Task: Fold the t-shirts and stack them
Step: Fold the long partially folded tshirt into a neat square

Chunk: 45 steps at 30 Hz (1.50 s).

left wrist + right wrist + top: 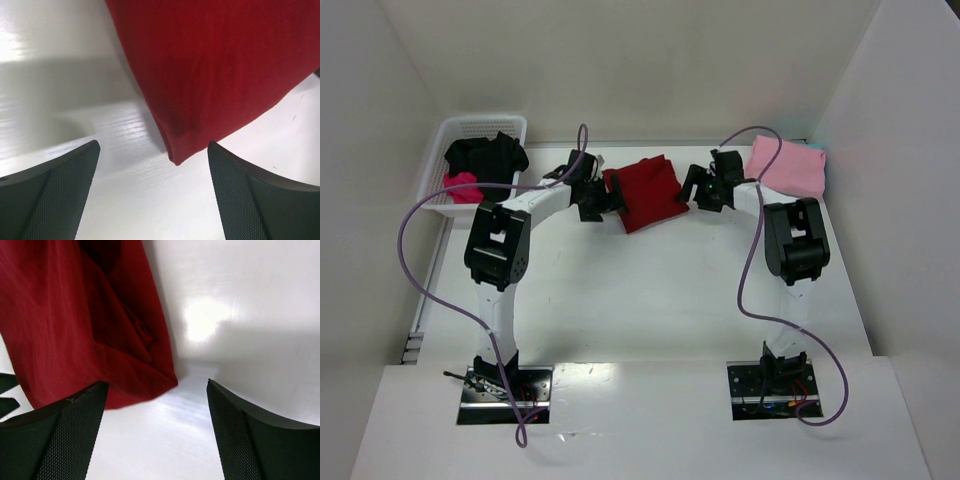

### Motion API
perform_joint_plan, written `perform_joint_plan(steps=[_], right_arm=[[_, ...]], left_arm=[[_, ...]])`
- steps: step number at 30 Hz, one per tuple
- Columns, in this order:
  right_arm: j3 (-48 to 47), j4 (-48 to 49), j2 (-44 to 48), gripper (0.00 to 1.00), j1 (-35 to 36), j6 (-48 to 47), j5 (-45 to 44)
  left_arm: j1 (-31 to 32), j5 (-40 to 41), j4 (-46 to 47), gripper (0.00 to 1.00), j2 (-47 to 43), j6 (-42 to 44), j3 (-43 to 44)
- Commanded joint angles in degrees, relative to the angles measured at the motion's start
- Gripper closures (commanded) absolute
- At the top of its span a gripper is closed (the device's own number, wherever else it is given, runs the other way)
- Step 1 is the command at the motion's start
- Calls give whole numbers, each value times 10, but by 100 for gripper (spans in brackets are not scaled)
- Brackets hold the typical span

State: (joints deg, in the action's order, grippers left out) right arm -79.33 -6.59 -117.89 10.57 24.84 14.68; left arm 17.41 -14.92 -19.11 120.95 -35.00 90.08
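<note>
Dark red t-shirt (pixel 645 192): lies bunched and roughly folded at the far middle of the table (pixel 650 290), between the two grippers, tilted slightly out of square with the table edges.

Left gripper (pixel 610 200): at the shirt's left edge. In the left wrist view its fingers (pixel 55 195) stand wide apart with nothing between them but bare table. One corner of the red cloth points toward the gap, just ahead of the tips and not gripped.

Right gripper (pixel 692 192): at the shirt's right edge. The right wrist view shows the fingers (pixel 55 440) spread wide and holding nothing. A folded corner of the red shirt lies just ahead of them, nearer one finger than the other. Whether that finger touches the cloth cannot be told.

Light pink t-shirt (pixel 788 165): folded square, flat at the far right corner of the table, well apart from the red one and just beyond the right arm.

White basket (pixel 480 122): at the far left corner. It holds a crumpled black t-shirt (pixel 488 152), draped over the basket's right rim, and a magenta t-shirt (pixel 462 186) beside it toward the near side — both unfolded.
</note>
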Motion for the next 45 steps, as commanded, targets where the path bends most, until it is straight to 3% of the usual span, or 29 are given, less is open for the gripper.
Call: perform_joint_plan(steps=[1,6,9,14,17,22,29,32,45], right_arm=[[-54,25,-33,14,-6,-26,44],[-91,20,-44,10,-6,-50,107],[-91,32,-44,2,-18,-55,143],[-106,24,-55,3,-23,-67,151],[-106,18,-72,18,-23,-67,159],[-80,18,-72,56,-23,-62,178],[-35,6,-53,76,-18,-51,175],[-11,1,-33,82,-2,-45,180],[101,7,90,80,88,22,164]], left_arm=[[2,-16,12,4,10,-10,31],[2,-21,12,4,20,-5,50],[-4,-21,12,4,20,-5,56],[-22,-16,12,4,32,-16,76],[-28,4,12,4,43,-22,109],[-46,9,0,4,55,-22,170],[-51,15,-10,4,61,-16,190],[-51,15,-10,4,54,-11,190],[-51,-18,-35,4,3,28,152]])
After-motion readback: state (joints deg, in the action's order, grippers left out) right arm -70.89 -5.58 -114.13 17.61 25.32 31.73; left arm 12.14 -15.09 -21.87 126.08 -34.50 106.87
